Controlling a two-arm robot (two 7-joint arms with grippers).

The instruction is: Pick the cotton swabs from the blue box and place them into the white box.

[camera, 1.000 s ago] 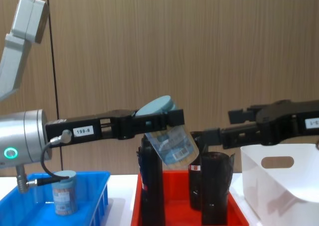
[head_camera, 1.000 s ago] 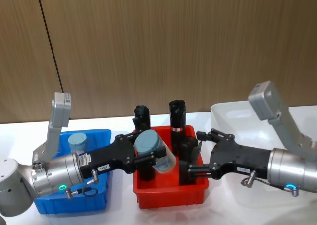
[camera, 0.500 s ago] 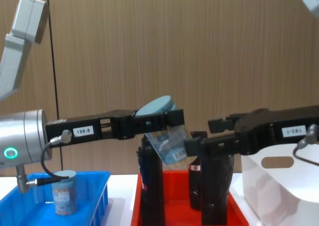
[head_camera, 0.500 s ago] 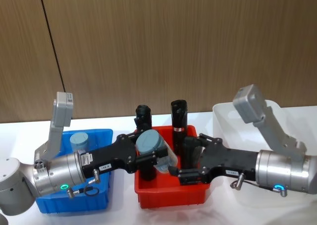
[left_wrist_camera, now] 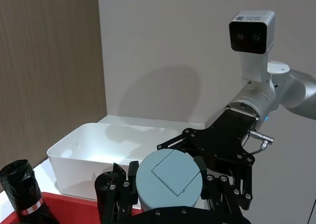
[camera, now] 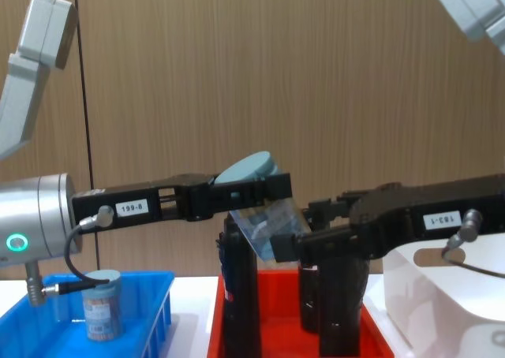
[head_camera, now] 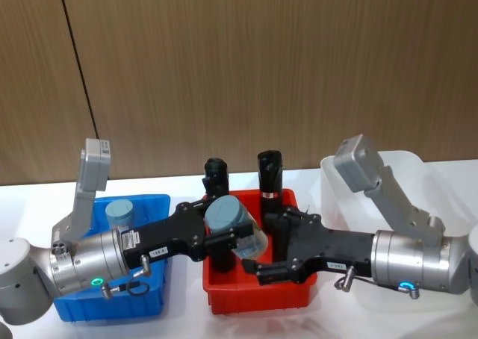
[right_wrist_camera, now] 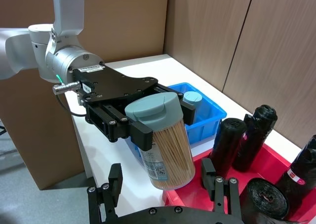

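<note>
Behind the table, a wood-panel wall closes the far side.

Rightmost is the white box, the largest of the three containers. Its left wall is just beside the red tray. Its white floor and inner walls show in the left wrist view.

Leftmost is the blue box, with a strip of bare table between it and the tray.

Between them sits the tray, with black rolls standing upright in it, packed close.

From the left, the left gripper reaches over the tray's left half. It is clamped on a tub of cotton swabs just under the lid. The tub hangs tilted, lid up and to the left, base down toward the right. It is above the rolls and off the tray.

From the right, the right gripper comes in low over the tray with its fingers spread, one on each side of the tub's base. The right wrist view shows a gap on both sides, so no contact.

In the blue box's far part a second tub stands upright, well apart from the held one.
</note>
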